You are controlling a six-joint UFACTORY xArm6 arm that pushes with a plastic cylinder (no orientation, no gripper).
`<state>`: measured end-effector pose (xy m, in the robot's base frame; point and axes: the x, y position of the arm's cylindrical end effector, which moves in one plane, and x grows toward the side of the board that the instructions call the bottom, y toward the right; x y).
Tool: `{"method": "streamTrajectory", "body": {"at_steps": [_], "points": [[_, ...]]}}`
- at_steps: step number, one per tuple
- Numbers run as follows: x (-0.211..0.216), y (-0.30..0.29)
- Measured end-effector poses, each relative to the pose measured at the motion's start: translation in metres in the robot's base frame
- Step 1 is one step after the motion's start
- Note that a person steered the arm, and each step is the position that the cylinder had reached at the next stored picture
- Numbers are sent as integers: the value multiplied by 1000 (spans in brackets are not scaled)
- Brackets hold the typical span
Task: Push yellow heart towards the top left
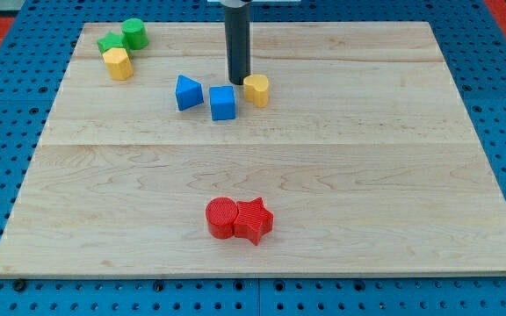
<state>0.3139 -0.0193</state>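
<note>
The yellow heart (256, 89) is seen lying flat on the wooden surface (323, 175), in the upper middle of the view, just right of the blue cube (222, 103) and beside my tip (238, 81).

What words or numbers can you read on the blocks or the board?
None: there is no readable text anywhere.
The wooden board is bare wood grain.
The yellow heart, beside my tip, is plain, and so are the blue, red and green blocks.
</note>
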Motion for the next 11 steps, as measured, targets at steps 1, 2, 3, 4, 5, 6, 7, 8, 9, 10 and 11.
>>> {"method": "streamTrajectory", "body": {"at_steps": [1, 2, 3, 4, 5, 6, 7, 8, 9, 10, 11], "points": [[-10, 73], [22, 110], [61, 96], [61, 51], [31, 4], [-7, 3], [-8, -36], [-7, -52], [-6, -98], [15, -185], [31, -241]]}}
